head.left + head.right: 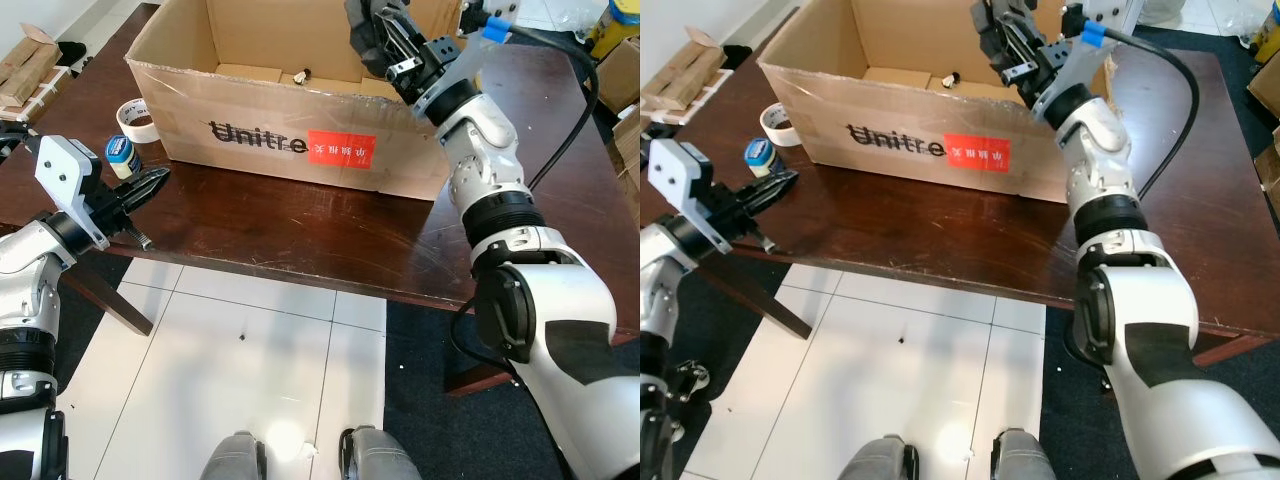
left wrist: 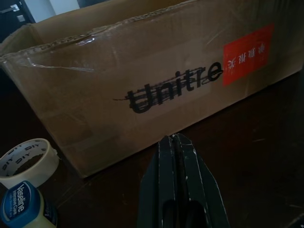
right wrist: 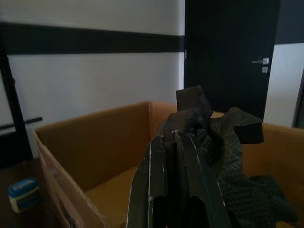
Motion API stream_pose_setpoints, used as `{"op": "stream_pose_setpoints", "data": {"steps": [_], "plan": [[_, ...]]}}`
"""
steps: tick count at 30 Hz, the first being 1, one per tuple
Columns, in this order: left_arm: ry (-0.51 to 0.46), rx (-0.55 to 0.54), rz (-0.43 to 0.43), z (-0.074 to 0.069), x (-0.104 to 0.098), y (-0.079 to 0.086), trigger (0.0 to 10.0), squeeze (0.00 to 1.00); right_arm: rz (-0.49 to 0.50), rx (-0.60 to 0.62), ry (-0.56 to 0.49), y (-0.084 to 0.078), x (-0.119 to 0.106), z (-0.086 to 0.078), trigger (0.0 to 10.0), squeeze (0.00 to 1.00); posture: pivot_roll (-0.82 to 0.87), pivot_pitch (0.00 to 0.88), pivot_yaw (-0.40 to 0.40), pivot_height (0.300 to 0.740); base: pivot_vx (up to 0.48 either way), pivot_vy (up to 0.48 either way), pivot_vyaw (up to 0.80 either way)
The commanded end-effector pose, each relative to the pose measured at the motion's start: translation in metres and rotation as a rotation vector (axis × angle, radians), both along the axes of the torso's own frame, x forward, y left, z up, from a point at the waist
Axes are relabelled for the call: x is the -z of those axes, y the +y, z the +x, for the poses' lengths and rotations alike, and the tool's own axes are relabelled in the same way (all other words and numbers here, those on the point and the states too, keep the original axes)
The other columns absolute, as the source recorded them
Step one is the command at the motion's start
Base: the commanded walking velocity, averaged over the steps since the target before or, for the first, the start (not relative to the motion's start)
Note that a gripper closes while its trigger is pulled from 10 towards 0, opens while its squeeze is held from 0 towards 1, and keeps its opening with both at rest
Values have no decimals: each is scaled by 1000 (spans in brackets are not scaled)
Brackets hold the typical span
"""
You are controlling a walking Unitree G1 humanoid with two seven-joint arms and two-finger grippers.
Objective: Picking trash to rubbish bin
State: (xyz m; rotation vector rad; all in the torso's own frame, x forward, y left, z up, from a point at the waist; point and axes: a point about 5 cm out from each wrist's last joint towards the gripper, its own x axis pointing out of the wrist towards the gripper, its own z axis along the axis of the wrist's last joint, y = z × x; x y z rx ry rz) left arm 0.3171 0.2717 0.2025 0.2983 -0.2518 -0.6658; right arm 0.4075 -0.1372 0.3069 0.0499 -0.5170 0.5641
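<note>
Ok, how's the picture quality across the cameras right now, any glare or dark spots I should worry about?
Both eye views are sharp and evenly lit, with mild sheen on the table. The left wrist view is dim but the cardboard box lettering reads clearly. The right wrist view is dark and soft; the dark trash in the right hand shows little detail.

A large open cardboard box (image 1: 290,150) stands on the dark wooden table (image 1: 300,235) and serves as the rubbish bin. Its front wall carries the crossed-out word "Unitre" and a red label with white characters. Inside, on the bottom, lie some small scraps (image 1: 300,75). Above the open box hangs a piece of black, rough foam-like trash (image 3: 228,156), crumpled and irregular in shape. The right gripper (image 3: 175,142) holds it pinched between closed fingers, over the inside of the box.
</note>
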Motion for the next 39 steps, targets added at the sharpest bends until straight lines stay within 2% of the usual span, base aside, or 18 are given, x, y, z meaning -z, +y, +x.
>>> {"op": "stream_pose_setpoints", "data": {"steps": [1,2,3,4,5,11,12,13,14,19,22,23,24,31,33,34,36,39], "plan": [[2,-6,9,1,2,0,10000,0,-37,3,4,7,1,1,10000,0,58,165,12,740,0,0,0],[2,-6,9,1,2,0,10000,0,-37,3,4,7,1,1,10000,0,58,165,12,740,0,0,0],[2,-11,10,1,3,0,10000,0,-67,6,15,11,4,2,10000,678,60,167,11,740,0,0,0],[2,-11,11,0,3,0,10000,0,-78,5,19,13,5,2,10000,678,60,167,11,740,0,0,0],[3,-10,12,0,3,-1,10000,0,-86,5,18,14,5,2,10000,1000,61,169,10,740,0,0,0],[4,-9,16,-1,4,-1,10000,0,-34,-6,-28,12,-5,0,10000,1000,61,169,10,740,0,0,0],[4,-9,15,-1,3,-2,10000,0,-14,-14,-45,11,-9,0,10000,847,59,170,13,740,0,0,0],[4,-9,15,-1,3,-2,10000,0,-14,-14,-45,11,-9,0,10000,847,59,170,13,740,0,0,0],[3,-7,15,-1,3,-2,10000,0,13,-36,-69,9,-14,-2,10000,0,57,168,12,740,0,0,0],[-1,1,12,1,3,-5,10000,0,33,-78,-125,2,-21,-7,10000,0,52,167,13,740,0,0,0],[-2,3,11,1,3,-6,10000,0,-1,-114,-124,0,-17,-10,10000,0,47,165,15,740,0,0,0],[-3,9,8,2,3,-8,10000,0,-64,-220,-127,1,-5,-18,10000,0,45,164,17,740,0,0,0],[-4,13,5,2,4,-9,10000,0,-76,-281,-136,0,0,-23,10000,0,45,164,17,740,0,0,0],[-21,27,1,1,5,-15,10000,0,-49,-500,-137,-8,16,-47,10000,0,39,159,16,740,0,0,0],[-13,44,-24,1,6,-21,10000,0,-28,-634,-121,-12,27,-64,10000,0,38,156,15,740,0,0,0],[-13,44,-24,1,6,-21,10000,0,-28,-634,-121,-12,27,-64,10000,0,38,156,15,740,0,0,0],[2,41,-39,2,8,-23,10000,0,-53,-742,-101,-10,37,-78,10000,0,36,152,15,740,0,0,0],[28,41,-44,3,14,-27,10000,0,-71,-812,-58,-7,50,-89,10000,0,35,147,14,740,0,0,0]]}}
